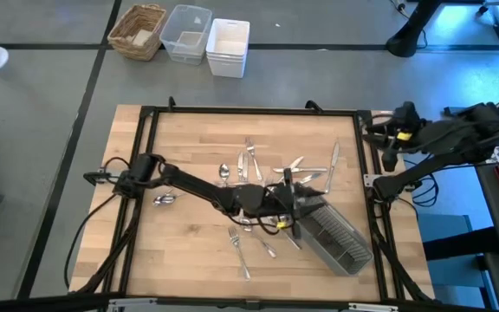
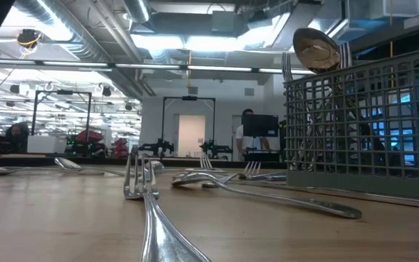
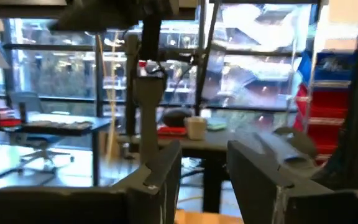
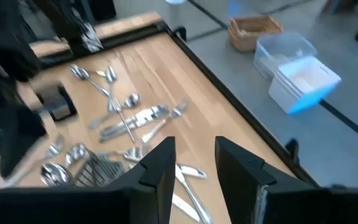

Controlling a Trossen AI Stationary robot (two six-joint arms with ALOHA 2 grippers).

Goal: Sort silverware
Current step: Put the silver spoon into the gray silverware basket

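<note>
Silverware lies scattered on the wooden table: forks, knives and spoons near the middle, a spoon at the left, forks near the front. Some stand upright in the grey slatted caddy, among them a spoon. My left gripper hovers over the table's middle, beside the caddy's left end, and is open with nothing between its fingers. My right gripper waits high above the table's far right edge, open and empty.
A black frame rims the table. Beyond the far edge, on the floor, stand a wicker basket, a clear bin and a white bin. Bare wood shows at the far left.
</note>
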